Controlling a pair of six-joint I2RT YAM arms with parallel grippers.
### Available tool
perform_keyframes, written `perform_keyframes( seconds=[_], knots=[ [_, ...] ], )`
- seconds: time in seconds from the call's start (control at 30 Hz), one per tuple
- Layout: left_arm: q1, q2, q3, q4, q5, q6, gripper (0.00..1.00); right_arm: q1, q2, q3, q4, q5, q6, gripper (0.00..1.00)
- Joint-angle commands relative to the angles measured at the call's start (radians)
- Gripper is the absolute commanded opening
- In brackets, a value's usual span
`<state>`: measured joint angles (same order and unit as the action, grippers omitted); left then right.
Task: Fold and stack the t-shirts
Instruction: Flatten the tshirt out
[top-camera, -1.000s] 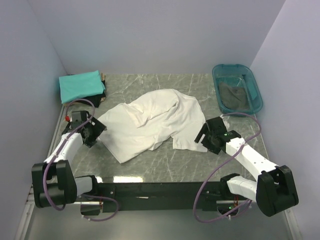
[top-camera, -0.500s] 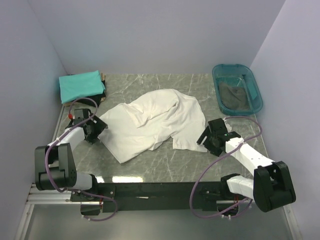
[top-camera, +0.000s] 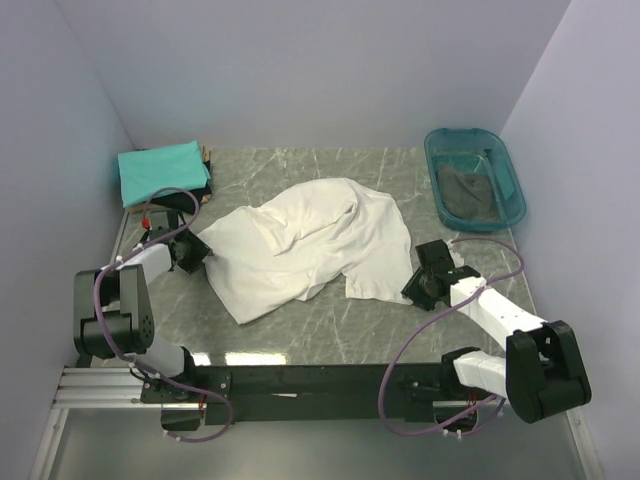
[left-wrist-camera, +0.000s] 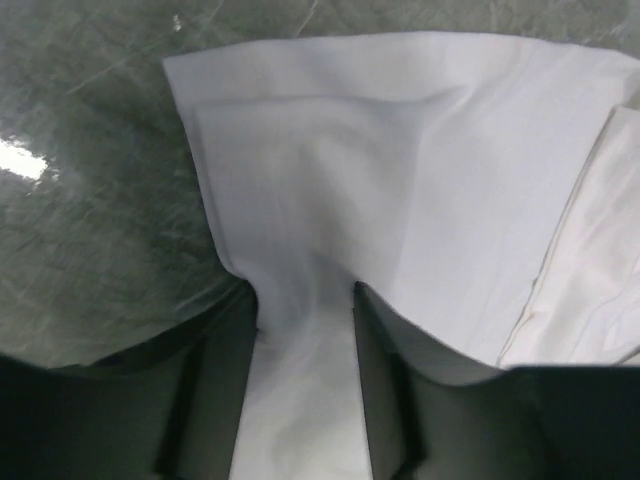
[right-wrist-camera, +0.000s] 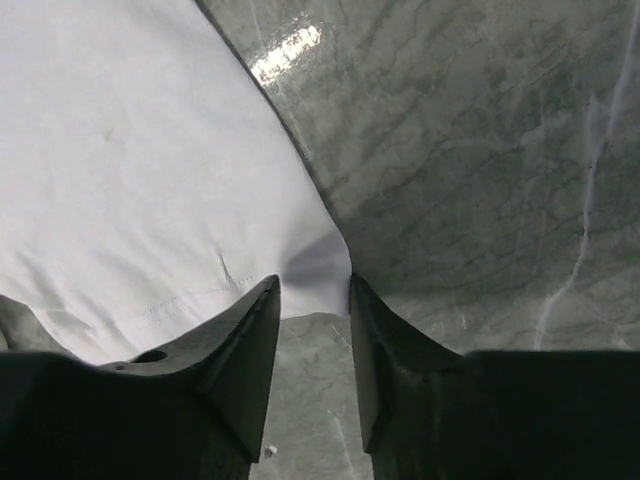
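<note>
A crumpled white t-shirt (top-camera: 300, 245) lies spread in the middle of the marble table (top-camera: 330, 325). My left gripper (top-camera: 195, 250) is at its left corner. In the left wrist view the white cloth (left-wrist-camera: 400, 180) runs down between the two fingers of the left gripper (left-wrist-camera: 303, 290), which stand half-closed with a gap. My right gripper (top-camera: 415, 283) is at the shirt's near right corner. There the cloth corner (right-wrist-camera: 130, 150) spans the tips of the right gripper (right-wrist-camera: 313, 282), with bare table showing between the fingers. A folded teal t-shirt (top-camera: 160, 170) lies on a black one (top-camera: 203, 190) at the far left.
A translucent teal tub (top-camera: 475, 135) stands at the far right with a dark grey cloth (top-camera: 470, 195) inside. Lilac walls close in the table on the left, back and right. Cables loop beside both arms.
Both grippers have moved in onto the white t-shirt's corners, the left one farther back, and both pairs of jaws have narrowed round the cloth. The shirt itself has barely shifted.
</note>
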<state>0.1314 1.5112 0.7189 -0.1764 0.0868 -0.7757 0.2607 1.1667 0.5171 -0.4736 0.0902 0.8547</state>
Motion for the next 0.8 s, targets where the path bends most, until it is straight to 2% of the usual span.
perform_keyframes(
  seconds=[0.0,0.23,0.33,0.37,0.63,0.77],
  knots=[
    [-0.003,0.078,-0.026,-0.051,0.013,0.039,0.43,-0.006,0.002,-0.011,0.026,0.022,0.021,0.40],
    [-0.003,0.153,0.031,-0.040,0.056,0.056,0.21,-0.006,0.044,-0.003,0.039,0.031,0.021,0.24],
    [-0.003,0.170,0.068,-0.037,0.105,0.064,0.07,-0.008,0.063,0.023,0.030,0.031,0.021,0.09],
    [-0.003,0.172,0.091,-0.037,0.116,0.064,0.02,-0.006,0.065,0.033,0.021,0.036,0.021,0.00],
    [-0.025,0.135,0.298,-0.061,0.244,0.029,0.00,-0.009,-0.030,0.155,-0.151,0.098,-0.012,0.00],
    [-0.062,0.104,0.454,-0.107,0.260,0.018,0.00,-0.014,-0.120,0.205,-0.241,0.134,-0.037,0.00]
  ],
)
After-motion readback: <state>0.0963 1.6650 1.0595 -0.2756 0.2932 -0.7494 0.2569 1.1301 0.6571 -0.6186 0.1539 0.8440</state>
